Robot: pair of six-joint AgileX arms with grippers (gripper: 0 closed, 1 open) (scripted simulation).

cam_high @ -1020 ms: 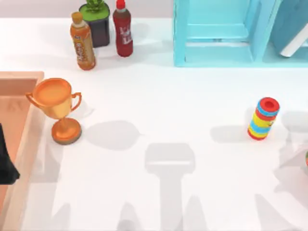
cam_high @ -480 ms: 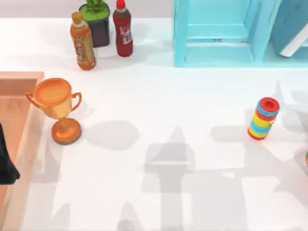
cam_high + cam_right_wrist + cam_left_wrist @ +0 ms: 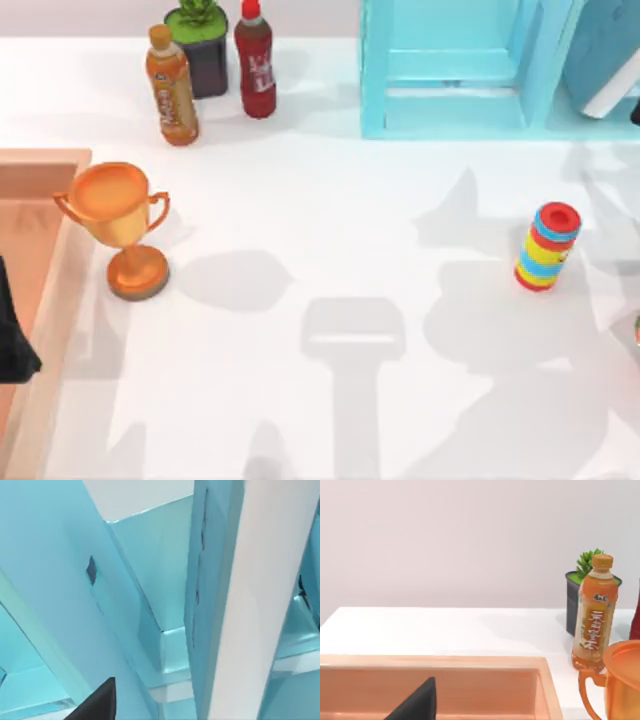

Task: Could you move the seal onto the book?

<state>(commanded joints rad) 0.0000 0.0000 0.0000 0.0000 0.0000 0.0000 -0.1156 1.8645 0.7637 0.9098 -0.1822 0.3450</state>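
**Right end effector close up against the shelf and the book**

The right end effector is at the far right end of the bench, hard up against the light-blue shelf. Its wrist view shows one dark tip with the shelf's blue walls and the book looming close behind it. I can't tell whether it is wide or narrow. The book stands tilted in the shelf's right-hand compartment, teal cover up and white page edges showing at its lower corner.

The left end effector hangs over the wooden tray at the bench's left edge, a dark shape inside the tray's walls. I can't tell how it is set either.

Just beside the tray's right wall stands an orange-gold trophy. Along the back are an orange drink bottle, a dark pot holding a green plant, and a red bottle, all close together. Toward the right a striped stack of coloured rings stands upright by itself, well apart from the shelf.
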